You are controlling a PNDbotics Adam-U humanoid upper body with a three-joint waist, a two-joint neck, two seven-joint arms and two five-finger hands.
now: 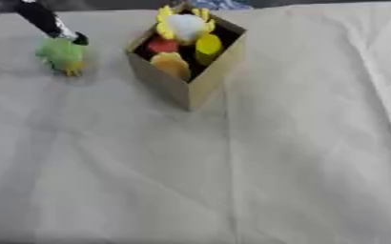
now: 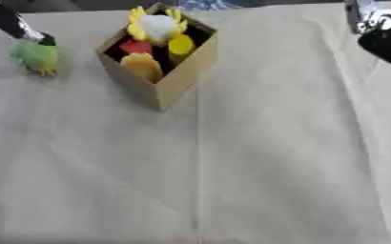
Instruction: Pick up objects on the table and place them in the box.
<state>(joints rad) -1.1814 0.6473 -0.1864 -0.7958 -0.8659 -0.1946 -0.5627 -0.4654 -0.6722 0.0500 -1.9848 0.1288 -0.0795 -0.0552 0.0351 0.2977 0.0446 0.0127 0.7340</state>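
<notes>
Far left on the counter (image 1: 274, 167), the left hand (image 1: 65, 32) touches the green toy (image 1: 62, 55); whether it's grasping, I can't tell. The box (image 1: 200, 76), just right of it, holds yellow, red and white items. At the far right, the right hand (image 2: 381, 33) is too unclear to call.

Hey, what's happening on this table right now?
A humanoid robot is clearing things into a cardboard box. The box already holds several yellow, red and white items. The left hand is at a green toy lying left of the box. The right arm shows at the upper right.
</notes>
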